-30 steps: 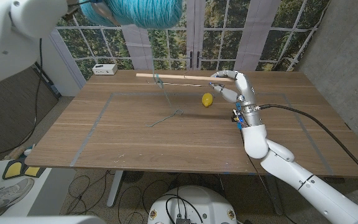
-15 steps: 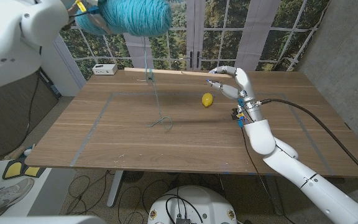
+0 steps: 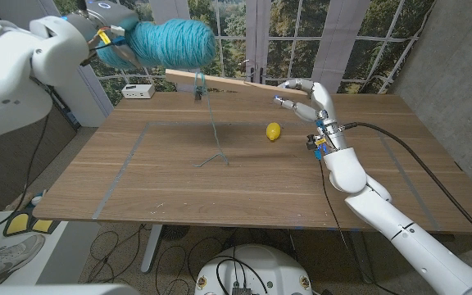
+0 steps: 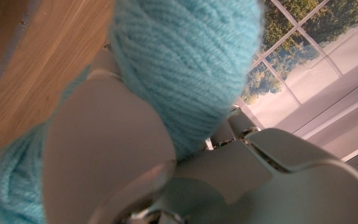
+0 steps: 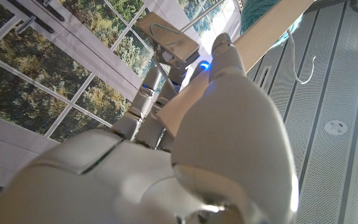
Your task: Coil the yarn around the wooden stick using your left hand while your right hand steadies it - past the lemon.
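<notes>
While the yarn hangs loose, these points matter for the winding:

Left hand: the left hand (image 3: 105, 37) is high over the table's far left side and grips the yarn ball (image 3: 170, 43); in the left wrist view its fingers (image 4: 104, 149) are wrapped around the turquoise wool.

Yarn strand: one strand (image 3: 212, 123) drops from near the stick's left end to the wooden table (image 3: 138, 197), where its loose tail (image 3: 214, 160) lies curled. I judge it should be kept under light tension, so that each turn sits tight beside the last one.

Stick: the wooden stick (image 3: 220, 80) is lifted off the table and tilted, with its left end higher. The yarn seems already caught near that end. For even coils, I think it is better to hold it level and not let it roll.

Lemon: the lemon (image 3: 274, 131) lies on the table, below the stick and nearer to its right end.

Right hand: the right hand (image 3: 306, 100) pinches the stick's right end between its fingers (image 5: 166, 81); I judge this grip must be firm against the pull.
</notes>
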Available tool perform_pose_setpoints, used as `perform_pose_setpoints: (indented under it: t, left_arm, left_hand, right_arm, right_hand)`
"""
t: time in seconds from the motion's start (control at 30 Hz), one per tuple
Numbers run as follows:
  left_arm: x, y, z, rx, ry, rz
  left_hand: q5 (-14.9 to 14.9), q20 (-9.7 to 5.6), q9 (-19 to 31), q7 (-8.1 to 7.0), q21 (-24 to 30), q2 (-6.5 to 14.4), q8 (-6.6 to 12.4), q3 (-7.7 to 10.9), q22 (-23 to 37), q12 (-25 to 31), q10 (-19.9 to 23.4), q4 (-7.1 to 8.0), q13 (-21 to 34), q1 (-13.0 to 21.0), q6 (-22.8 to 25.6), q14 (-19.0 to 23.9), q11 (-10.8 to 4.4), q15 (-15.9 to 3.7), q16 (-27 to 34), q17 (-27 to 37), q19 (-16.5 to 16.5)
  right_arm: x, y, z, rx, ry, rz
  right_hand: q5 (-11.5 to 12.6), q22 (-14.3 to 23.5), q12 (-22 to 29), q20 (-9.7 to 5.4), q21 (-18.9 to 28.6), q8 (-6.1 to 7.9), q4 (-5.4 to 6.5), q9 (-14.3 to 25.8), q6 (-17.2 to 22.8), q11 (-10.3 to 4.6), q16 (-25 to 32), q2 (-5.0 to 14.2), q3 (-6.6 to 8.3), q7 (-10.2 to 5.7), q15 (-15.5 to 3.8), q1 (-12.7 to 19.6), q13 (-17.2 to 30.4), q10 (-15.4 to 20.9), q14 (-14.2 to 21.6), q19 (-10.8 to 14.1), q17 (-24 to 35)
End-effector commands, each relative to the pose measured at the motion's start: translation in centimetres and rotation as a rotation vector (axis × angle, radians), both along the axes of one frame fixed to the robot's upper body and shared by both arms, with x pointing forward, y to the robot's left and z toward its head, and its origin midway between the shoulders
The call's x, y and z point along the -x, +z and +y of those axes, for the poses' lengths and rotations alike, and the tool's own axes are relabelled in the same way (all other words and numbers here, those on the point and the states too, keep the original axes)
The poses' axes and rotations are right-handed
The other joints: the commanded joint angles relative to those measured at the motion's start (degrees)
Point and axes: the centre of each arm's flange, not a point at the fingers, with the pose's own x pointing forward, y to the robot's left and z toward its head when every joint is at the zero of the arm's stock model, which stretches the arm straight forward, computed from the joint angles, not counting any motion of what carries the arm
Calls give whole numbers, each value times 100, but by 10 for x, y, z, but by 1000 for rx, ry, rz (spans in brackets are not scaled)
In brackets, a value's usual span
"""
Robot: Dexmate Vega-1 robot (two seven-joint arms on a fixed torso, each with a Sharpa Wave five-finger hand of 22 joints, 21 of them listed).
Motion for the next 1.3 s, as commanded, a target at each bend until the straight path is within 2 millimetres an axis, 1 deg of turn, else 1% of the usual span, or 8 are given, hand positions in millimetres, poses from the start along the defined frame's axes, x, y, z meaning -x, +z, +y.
perform_pose_setpoints:
  t: [0.03, 0.17, 0.23, 0.3, 0.67, 0.83, 1.07, 1.3]
  left_arm:
    - [-7, -26, 16, -45, 107, 11]
    - [-11, -32, 24, -7, 89, 40]
    - [-14, -35, 24, -29, 134, 41]
    - [-22, -40, 28, -15, 123, 66]
    - [-46, -60, 26, -20, 101, 133]
    - [-55, -69, 13, -52, 64, 188]
    - [-58, -77, 2, -79, 34, 213]
    - [-55, -80, -5, -85, 8, 213]
  left_hand:
    - [59, -713, 8, -12, 34, 1206, -6, 21, 7, 21, 283, 28, 11, 1157, 312, 1376, -231, -1545, 27, 657, -27]
    - [62, -712, 10, -15, 42, 1206, -14, 20, 5, 16, 294, 28, 9, 1158, 305, 1378, -232, -1545, 21, 662, -31]
    - [63, -711, 10, -10, 48, 1206, -14, 19, 4, 9, 296, 27, 5, 1160, 314, 1378, -233, -1545, 17, 665, -34]
    - [65, -711, 11, 5, 53, 1206, -18, 18, 2, 6, 297, 27, 8, 1160, 311, 1379, -236, -1545, 14, 668, -37]
    - [71, -708, 15, 2, 74, 1208, -29, 16, -2, -3, 316, 24, 17, 1169, 321, 1387, -248, -1544, 1, 680, -47]
    - [72, -707, 17, 1, 83, 1208, -35, 15, -3, -10, 309, 24, 26, 1172, 318, 1390, -238, -1544, -4, 685, -50]
    - [75, -707, 19, 0, 92, 1207, -47, 12, -5, -16, 308, 24, 35, 1173, 308, 1390, -247, -1544, -12, 691, -60]
    - [77, -706, 21, -1, 104, 1207, -54, 10, -7, -27, 302, 25, 43, 1174, 311, 1389, -252, -1545, -22, 698, -66]
  right_arm:
    - [-21, 9, -13, -63, -8, 68]
    - [-27, 7, -21, -113, 21, 93]
    - [-28, 8, -25, -134, 40, 99]
    - [-29, 9, -28, -161, 72, 103]
    - [-32, 16, -37, -263, 210, 118]
    - [-32, 18, -38, -275, 162, 109]
    - [-40, 19, -45, -308, 63, 113]
    - [-40, 19, -45, -243, -179, 83]
  right_hand:
    - [29, 1, 18, -802, -29, -6, 19, 24, 20, 29, 7, 521, 5, 27, -491, 529, -15, 84, 34, -11, 14]
    - [29, 2, 16, -802, -29, -12, 21, 28, 15, 35, 7, 519, 2, 34, -491, 533, -11, 82, 37, -12, 15]
    - [29, 2, 12, -802, -29, -17, 21, 24, 20, 34, 6, 518, 0, 38, -491, 536, -13, 83, 37, -13, 16]
    - [28, 2, 13, -801, -30, -19, 23, 24, 26, 35, 4, 515, -3, 57, -490, 537, -4, 75, 34, -17, 16]
    - [30, 2, 5, -795, -31, -36, 32, 43, 23, 44, 0, 521, -12, 51, -491, 553, 7, 75, 40, -22, 17]
    - [30, 3, -2, -790, -32, -49, 38, 40, 24, 34, -3, 521, -17, 51, -490, 557, -2, 86, 42, -30, 18]
    - [30, 4, -9, -787, -32, -63, 46, 42, 39, 44, -9, 522, -26, 63, -489, 567, 7, 83, 39, -37, 18]
    - [31, 5, -13, -781, -39, -70, 48, 55, 43, 47, -13, 520, -32, 64, -490, 580, 19, 77, 38, -62, 18]
